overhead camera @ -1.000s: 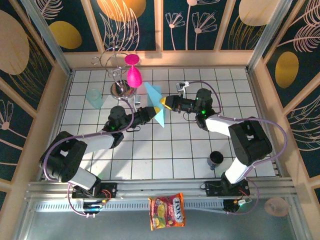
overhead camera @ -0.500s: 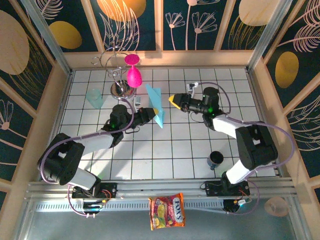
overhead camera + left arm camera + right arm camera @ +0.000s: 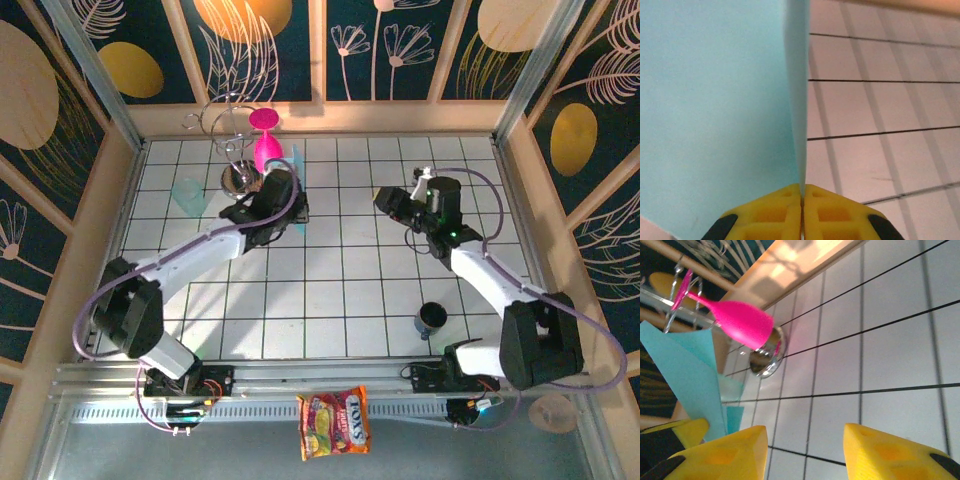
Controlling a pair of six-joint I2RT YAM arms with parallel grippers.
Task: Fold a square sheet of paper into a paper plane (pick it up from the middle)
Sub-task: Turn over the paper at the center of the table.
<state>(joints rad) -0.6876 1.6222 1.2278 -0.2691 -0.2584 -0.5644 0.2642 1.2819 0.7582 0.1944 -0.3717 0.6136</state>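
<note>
One holder now: right claw point(image 3: 805, 452) released, backed off, jaws part open, empty; left claw point(image 3: 802, 192) pinched tight on creased sheet point(image 3: 715, 100), upright. Likely regrasp next.

Robot lab cell: gridded tabletop point(image 3: 330, 300), leaf-patterned wall panels point(image 3: 400, 45), aluminium rail point(image 3: 270, 378)

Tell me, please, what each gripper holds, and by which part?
The left gripper pinches the folded light-blue paper sheet by one edge; the right gripper, open, holds nothing.

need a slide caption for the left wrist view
Left hand pinched shut on the folded light-blue paper sheet, held edge-on above the white tiled table.
</note>
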